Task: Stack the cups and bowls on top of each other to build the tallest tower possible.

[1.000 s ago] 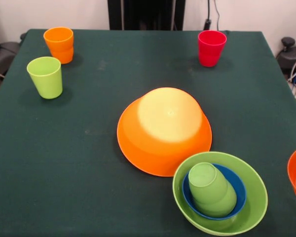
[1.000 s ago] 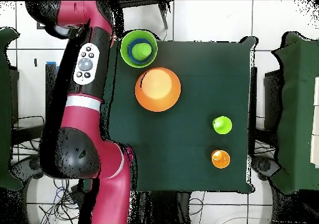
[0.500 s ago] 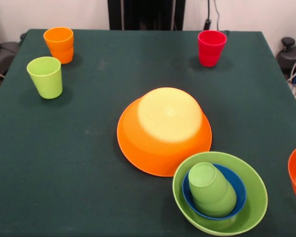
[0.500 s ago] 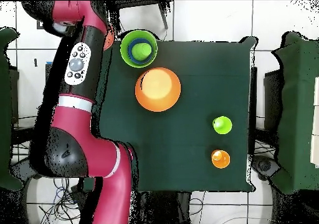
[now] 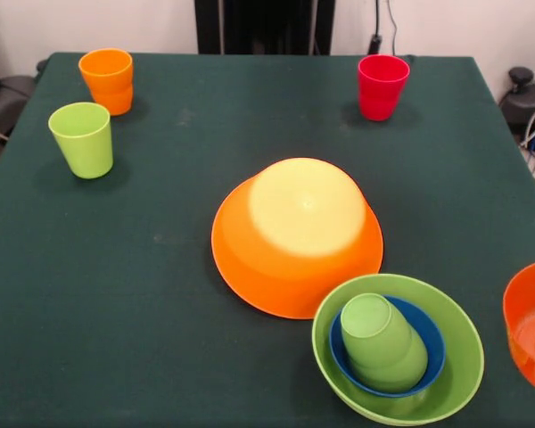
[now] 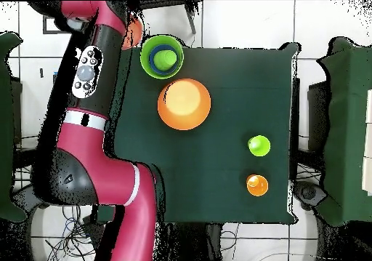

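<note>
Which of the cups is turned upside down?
The green cup sitting in the small blue bowl, inside the light green bowl, is upside down. The orange cup, lime green cup and red cup all stand upright on the table.

Glossy crimson-red robot arm (image 6: 91, 138) with black joint housings, thin white bands, and a grey oval button panel (image 6: 86, 67)

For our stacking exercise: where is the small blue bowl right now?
In the front view, the small blue bowl sits inside the light green bowl at the table's near right, beside the upturned orange bowl; a green cup lies in it.
</note>
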Motion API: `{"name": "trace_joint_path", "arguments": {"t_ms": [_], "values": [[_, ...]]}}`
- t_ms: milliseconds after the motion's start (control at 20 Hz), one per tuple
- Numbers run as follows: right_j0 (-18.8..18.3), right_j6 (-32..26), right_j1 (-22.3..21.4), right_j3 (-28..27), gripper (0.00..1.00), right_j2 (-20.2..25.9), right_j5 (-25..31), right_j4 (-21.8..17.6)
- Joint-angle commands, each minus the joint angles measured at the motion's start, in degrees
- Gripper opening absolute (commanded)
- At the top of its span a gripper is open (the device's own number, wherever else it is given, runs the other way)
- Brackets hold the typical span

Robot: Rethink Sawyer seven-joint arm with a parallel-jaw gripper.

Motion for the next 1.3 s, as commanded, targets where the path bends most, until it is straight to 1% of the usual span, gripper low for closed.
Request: {"name": "trace_joint_path", "arguments": {"t_ms": [50, 350, 600, 850, 1100, 1300], "values": [[-2.34, -21.75, -3.45, -0.45, 0.0, -11.23, 8.14, 2.84], [-3.66, -25.37, -4.06, -0.28, 0.0, -13.36, 8.89, 5.23], [-4.76, -28.22, -5.13, -0.06, 0.0, -14.22, 10.1, 5.51], [-5.99, -31.02, -4.62, -0.08, 0.0, -13.99, 8.64, 5.6], [-6.75, -32.33, -3.37, -0.08, 0.0, -11.83, 6.87, 3.12], [-7.25, -33.7, -2.37, -0.18, 0.0, -10.42, 7.71, 1.4]]}}
